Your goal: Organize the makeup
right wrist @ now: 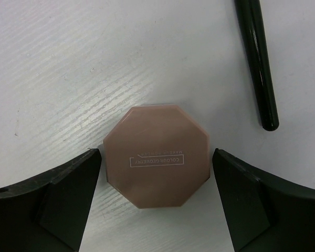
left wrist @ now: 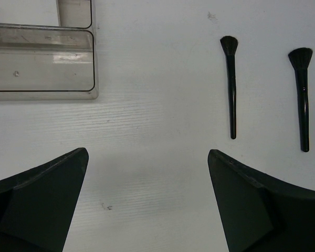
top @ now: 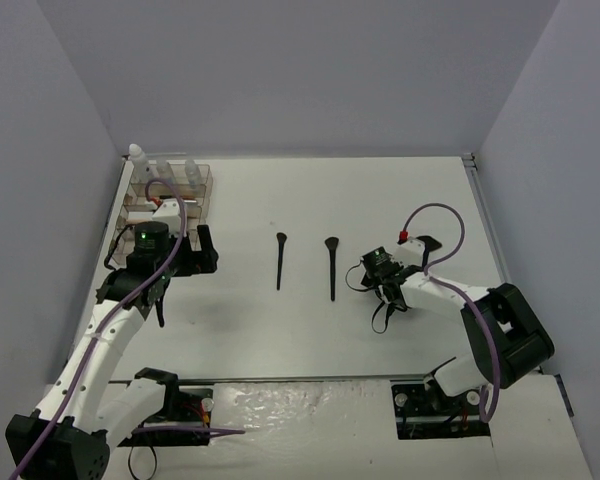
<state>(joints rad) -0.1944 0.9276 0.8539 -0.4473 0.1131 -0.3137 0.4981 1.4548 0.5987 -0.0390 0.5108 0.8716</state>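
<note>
A pink octagonal compact (right wrist: 157,176) lies flat on the white table, straight between the fingers of my right gripper (right wrist: 156,152). The jaws stand open, with a thin gap on each side of the compact. A black brush handle (right wrist: 258,63) lies just beyond it. From above, the right gripper (top: 382,282) hides the compact. Two black brushes (top: 280,262) (top: 331,267) lie side by side mid-table, and the left wrist view shows them too (left wrist: 231,84) (left wrist: 302,97). My left gripper (left wrist: 147,152) hangs open over bare table, near the organizer's corner.
The clear tiered organizer tray (top: 202,190) stands at the back left with small bottles (top: 137,154) upright in its rear row; its front compartment (left wrist: 42,63) shows no contents. Grey walls close the table on three sides.
</note>
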